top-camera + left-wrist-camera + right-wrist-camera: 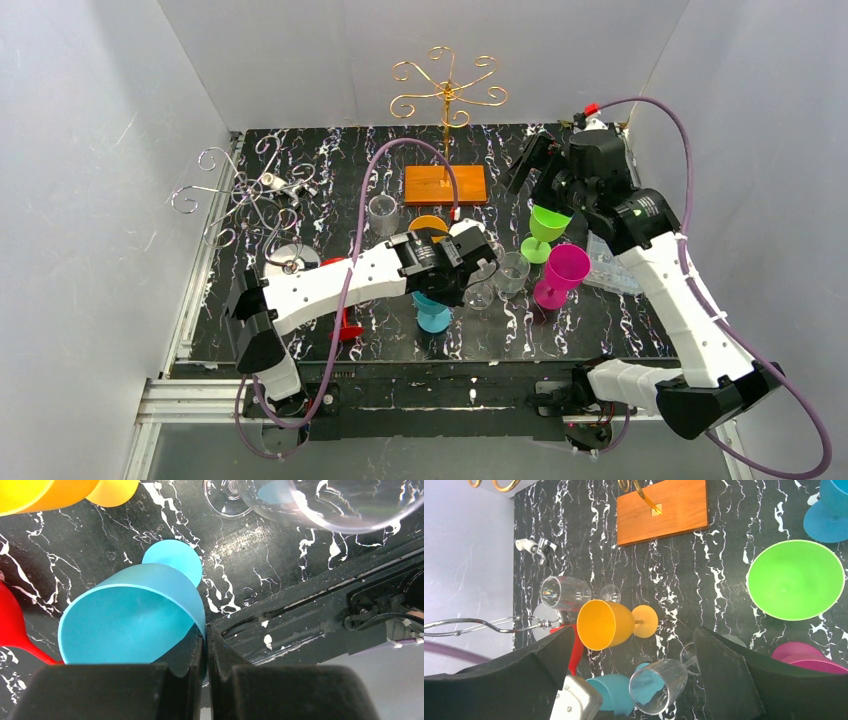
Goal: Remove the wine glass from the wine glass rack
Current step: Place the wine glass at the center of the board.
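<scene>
Two racks show in the overhead view, the gold rack (448, 85) at the back and the silver rack (235, 190) on the left, and I can't see a glass hanging on either. So I reckon the lift-off part is basically done. My left gripper (205, 645) is pinched tight on the wall of the teal glass (130, 615), which is down low by the worktop (330, 150), well apart from both racks. Can't tell if its foot is fully down. My right gripper (633, 630) is spread wide, holding nothing, over by the green glass (795, 580). What's left, I'd guess: let go and back out.
</scene>
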`<state>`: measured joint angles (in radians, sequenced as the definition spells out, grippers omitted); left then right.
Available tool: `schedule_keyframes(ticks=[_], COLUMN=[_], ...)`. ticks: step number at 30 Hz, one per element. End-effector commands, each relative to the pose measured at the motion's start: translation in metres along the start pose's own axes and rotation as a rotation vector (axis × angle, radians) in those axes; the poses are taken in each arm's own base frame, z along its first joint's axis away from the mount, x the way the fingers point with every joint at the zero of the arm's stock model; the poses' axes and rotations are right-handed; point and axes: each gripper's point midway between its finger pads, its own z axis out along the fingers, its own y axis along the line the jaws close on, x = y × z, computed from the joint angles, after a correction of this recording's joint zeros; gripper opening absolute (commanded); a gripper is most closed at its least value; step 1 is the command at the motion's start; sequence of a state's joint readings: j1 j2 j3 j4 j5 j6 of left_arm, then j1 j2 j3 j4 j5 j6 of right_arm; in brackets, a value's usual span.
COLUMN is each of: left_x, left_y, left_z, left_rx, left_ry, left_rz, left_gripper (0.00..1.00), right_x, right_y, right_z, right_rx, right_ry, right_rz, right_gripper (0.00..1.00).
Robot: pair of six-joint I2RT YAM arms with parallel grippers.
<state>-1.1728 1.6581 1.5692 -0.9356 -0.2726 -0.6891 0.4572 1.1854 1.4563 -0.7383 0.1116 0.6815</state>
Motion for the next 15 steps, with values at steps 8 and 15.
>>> schedule_keyframes(ticks=[8,15], left_x=[-0.004,-0.007], left_y=[-0.007,-0.004], left_z=[0.009,0.003], left_rx=[0.02,0.02], left_ry=[-0.05,-0.069], left_rz=[-0.023,-0.01], left_gripper=[0.01,0.27], right_x=[0.003,0.008], right_y=[0.0,0.0], right_z=[-0.012,-0.014], right_rx=[-0.036,-0.043], right_ry=[-0.008,0.011], right_rz=[-0.002,-0.003], right_gripper=[0.98,0.98])
